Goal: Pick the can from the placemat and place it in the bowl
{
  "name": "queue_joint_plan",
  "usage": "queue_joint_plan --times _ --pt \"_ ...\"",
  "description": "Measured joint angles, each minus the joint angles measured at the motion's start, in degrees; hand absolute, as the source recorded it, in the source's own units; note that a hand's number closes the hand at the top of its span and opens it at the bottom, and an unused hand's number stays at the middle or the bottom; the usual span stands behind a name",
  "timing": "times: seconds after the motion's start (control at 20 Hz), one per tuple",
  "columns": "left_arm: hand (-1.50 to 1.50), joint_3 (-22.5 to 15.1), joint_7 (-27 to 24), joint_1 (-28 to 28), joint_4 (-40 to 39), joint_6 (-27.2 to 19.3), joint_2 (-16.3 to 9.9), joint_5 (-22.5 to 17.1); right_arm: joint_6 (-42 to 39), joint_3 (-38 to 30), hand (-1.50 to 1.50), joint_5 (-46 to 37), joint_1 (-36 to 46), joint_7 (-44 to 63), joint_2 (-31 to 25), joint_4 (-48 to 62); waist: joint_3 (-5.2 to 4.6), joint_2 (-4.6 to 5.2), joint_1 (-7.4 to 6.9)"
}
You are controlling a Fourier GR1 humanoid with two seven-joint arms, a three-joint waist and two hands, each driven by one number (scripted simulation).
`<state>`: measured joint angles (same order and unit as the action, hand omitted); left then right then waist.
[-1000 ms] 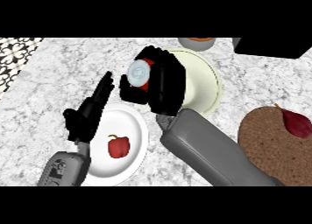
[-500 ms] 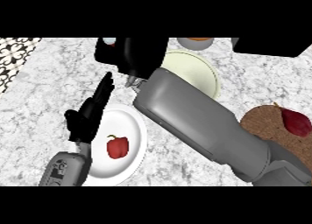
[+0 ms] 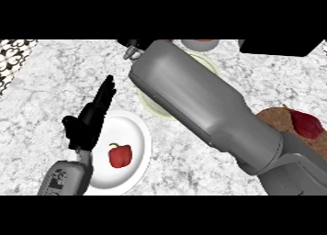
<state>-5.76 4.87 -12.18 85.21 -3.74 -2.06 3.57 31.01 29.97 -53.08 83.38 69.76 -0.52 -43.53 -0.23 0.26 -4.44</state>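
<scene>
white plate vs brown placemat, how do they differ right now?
The white plate lies at the view's lower left and holds a red pepper; the brown placemat lies at the right and holds a dark red item. The plate is smooth, the placemat speckled. The left hand overlaps the plate, the right forearm the placemat. Both rest on the counter.

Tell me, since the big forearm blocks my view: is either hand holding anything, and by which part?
The left hand is open with straight fingers over the white plate, holding nothing. The right hand is mostly hidden behind its forearm, so any hold there cannot be told.
</scene>
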Motion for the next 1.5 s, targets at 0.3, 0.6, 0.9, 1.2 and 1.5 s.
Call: queue_joint_plan --times 0.3,0.6,0.9,1.2,1.5 --pt "0.0 1.5 0.1 0.9 1.2 0.0 -1.0 -0.6 -1.7 0.2 1.5 -0.1 -0.1 -1.2 0.0 8.5 0.07 0.02 1.36" --pt "0.0 1.6 -0.3 2.3 1.6 -0.4 -0.9 -0.3 -0.7 -1.8 1.5 -1.2 -2.9 -4.0 -0.2 14.5 0.15 -0.03 2.74" --pt "0.0 1.9 -0.4 3.1 2.3 -0.9 -0.6 -0.4 1.6 -4.2 1.5 -3.0 -8.1 -6.9 -0.9 18.2 0.2 -0.09 3.61" --pt "0.0 2.4 0.2 3.8 3.3 -0.4 -1.1 -0.8 5.1 -9.4 -1.5 0.4 -14.9 -11.0 -1.5 18.0 0.24 -0.16 3.99" --pt "0.0 3.3 -0.4 3.9 2.8 0.4 -1.8 -1.3 7.5 -14.7 -1.5 7.4 -22.6 -18.7 -0.9 12.9 0.26 -0.13 4.11"
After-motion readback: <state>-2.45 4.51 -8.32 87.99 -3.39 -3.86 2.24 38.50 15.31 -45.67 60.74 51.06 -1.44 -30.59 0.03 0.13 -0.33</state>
